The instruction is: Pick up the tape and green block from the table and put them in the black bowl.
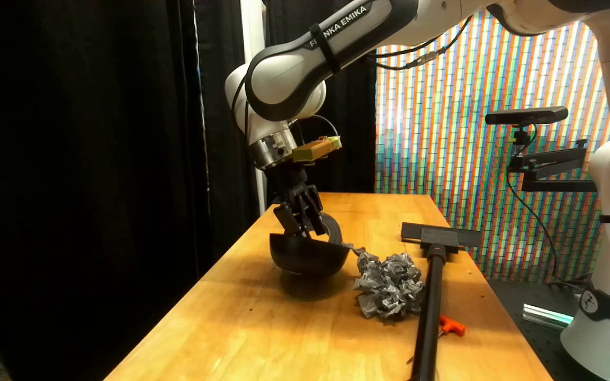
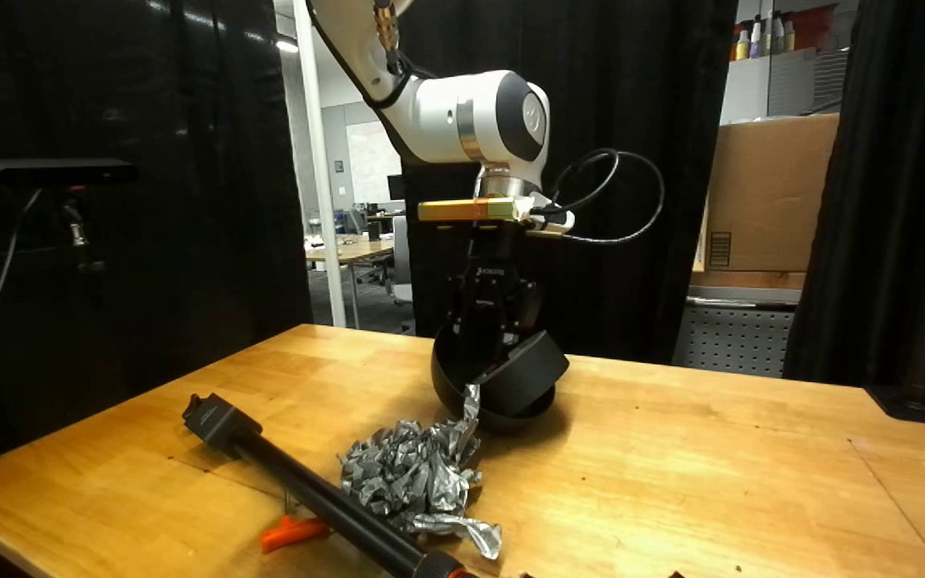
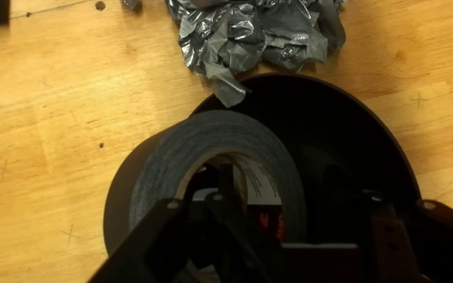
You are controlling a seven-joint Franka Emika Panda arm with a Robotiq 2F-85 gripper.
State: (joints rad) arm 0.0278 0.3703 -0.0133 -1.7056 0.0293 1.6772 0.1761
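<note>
a black pole (image 2: 330, 504), cropped below, partly hides an orange handle (image 2: 294, 532); beyond sits a silvery heap (image 2: 410, 474), then the tape (image 2: 525, 377), tilted partly out of the black bowl (image 1: 309, 259), whose floor is murky; the gripper (image 1: 311, 232) has fingers apart, one in the tape's hole.

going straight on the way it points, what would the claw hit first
Probably the inside of the black bowl, though the tape could be first; depth is hard to judge there.
</note>
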